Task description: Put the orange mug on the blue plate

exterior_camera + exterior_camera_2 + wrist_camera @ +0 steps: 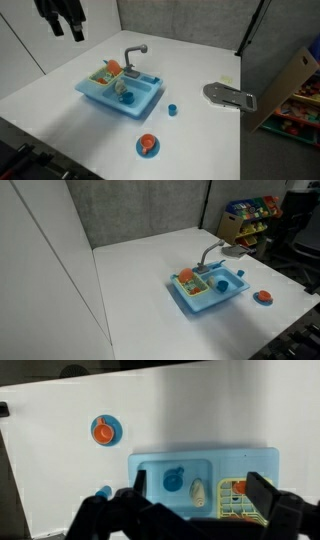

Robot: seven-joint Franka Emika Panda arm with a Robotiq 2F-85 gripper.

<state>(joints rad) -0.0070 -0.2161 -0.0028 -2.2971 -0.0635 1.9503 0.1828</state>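
Two black fingers (130,505) of gripper (195,500) spread wide, holding nothing, well above white desk (200,410). Beneath them: large light-blue plastic toy sink (145,465), with small blue cup (103,491) just beside it. Farther off: small round orange plastic mug (101,430) sits on flat round bright-blue plate (116,423), apart from sink.

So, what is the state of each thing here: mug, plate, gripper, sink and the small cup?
orange mug: standing on the blue plate, not held.
blue plate: flat on the table, carrying the mug.
gripper: open, empty, raised above the sink.
toy sink: on the table, items in both compartments.
small blue cup: on the table, beside the sink, not touching it.
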